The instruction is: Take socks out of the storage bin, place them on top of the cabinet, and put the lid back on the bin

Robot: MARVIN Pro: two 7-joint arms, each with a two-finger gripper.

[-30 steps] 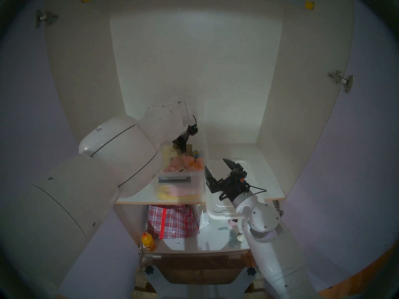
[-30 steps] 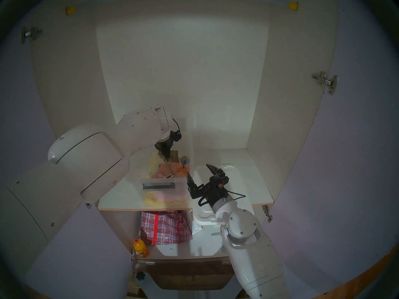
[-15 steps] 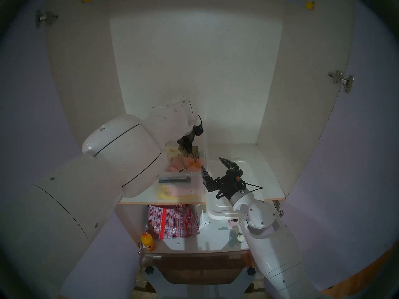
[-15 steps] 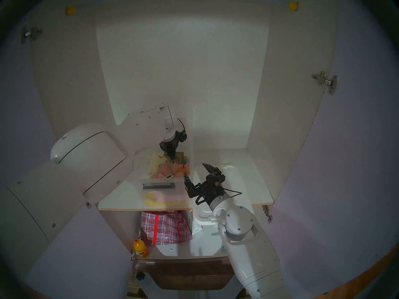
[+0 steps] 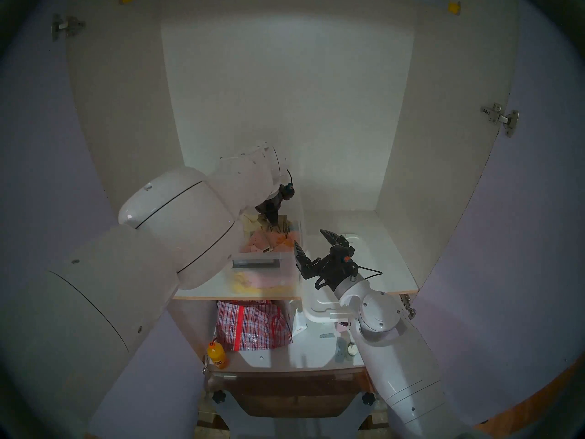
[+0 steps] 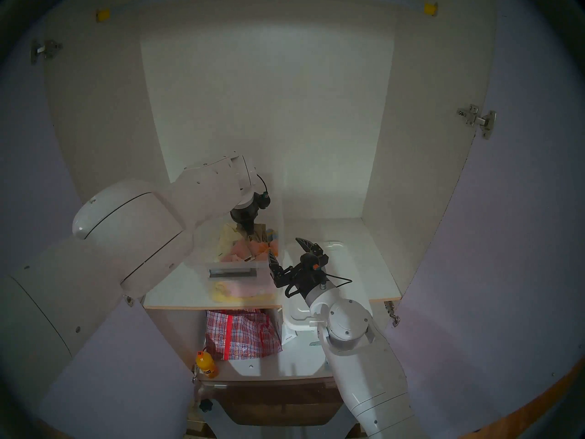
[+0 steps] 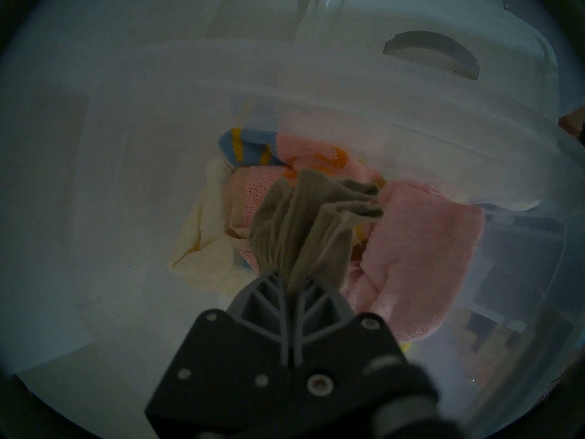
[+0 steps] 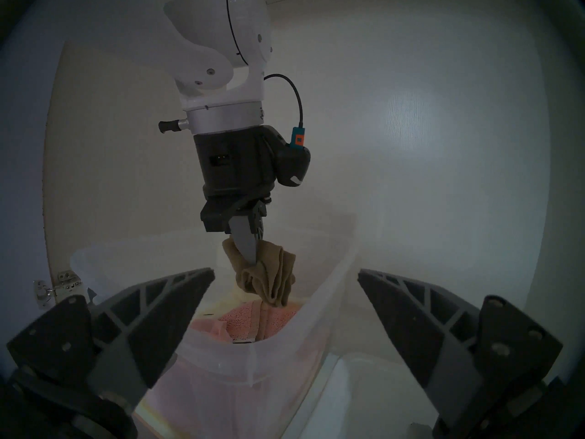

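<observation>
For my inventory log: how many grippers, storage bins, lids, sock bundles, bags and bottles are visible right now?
Grippers: 2 (left gripper, right gripper)
Storage bin: 1
Lid: 1
Socks, one khaki bundle: 1
Checked bag: 1
Orange bottle: 1
Total: 7

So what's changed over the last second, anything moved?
Little. The right gripper crept slightly up-left in the head view toward the storage bin, jaws open and empty. The left gripper stays shut on the socks above the bin; lid unmoved.
</observation>
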